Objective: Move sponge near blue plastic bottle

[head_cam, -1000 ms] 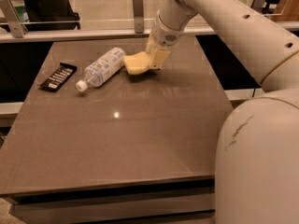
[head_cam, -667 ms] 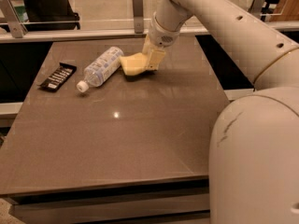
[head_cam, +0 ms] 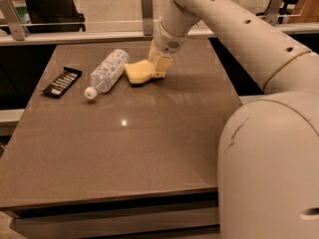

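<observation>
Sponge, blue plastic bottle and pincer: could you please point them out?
sponge (head_cam: 138, 71), camera view, pale top face.
blue plastic bottle (head_cam: 107, 71), camera view, mid-body label.
pincer (head_cam: 159, 70), camera view, tip at the sponge's right edge.

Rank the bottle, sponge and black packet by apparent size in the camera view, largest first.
1. blue plastic bottle
2. sponge and black packet: they look about alike, so I won't rank them.
The gripper is at the sponge's right end.

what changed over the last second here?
The gripper, at the sponge's right end, moved slightly left and took the sponge with it, toward the blue plastic bottle. The bottle and the black packet stayed where they were.
</observation>
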`<state>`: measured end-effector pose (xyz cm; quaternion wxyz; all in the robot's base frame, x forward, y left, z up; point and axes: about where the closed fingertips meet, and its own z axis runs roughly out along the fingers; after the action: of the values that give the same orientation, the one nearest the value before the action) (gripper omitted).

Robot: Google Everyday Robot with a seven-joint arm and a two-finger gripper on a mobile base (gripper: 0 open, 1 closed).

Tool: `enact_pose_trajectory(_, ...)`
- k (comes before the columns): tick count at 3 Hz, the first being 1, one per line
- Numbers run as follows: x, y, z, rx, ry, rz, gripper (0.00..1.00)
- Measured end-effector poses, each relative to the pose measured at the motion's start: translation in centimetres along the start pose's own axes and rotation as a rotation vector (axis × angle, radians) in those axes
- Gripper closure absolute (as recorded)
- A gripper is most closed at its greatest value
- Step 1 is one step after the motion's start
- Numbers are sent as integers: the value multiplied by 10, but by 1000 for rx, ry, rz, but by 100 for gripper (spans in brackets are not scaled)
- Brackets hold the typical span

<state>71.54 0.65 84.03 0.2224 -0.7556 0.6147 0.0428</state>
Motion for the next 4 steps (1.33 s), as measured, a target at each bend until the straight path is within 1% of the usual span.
enact_pose_trajectory(1,-3,1,3,-18,-2,-2,85)
enact_pose_trajectory(4,-11,1,5,-44,-15,-17,15)
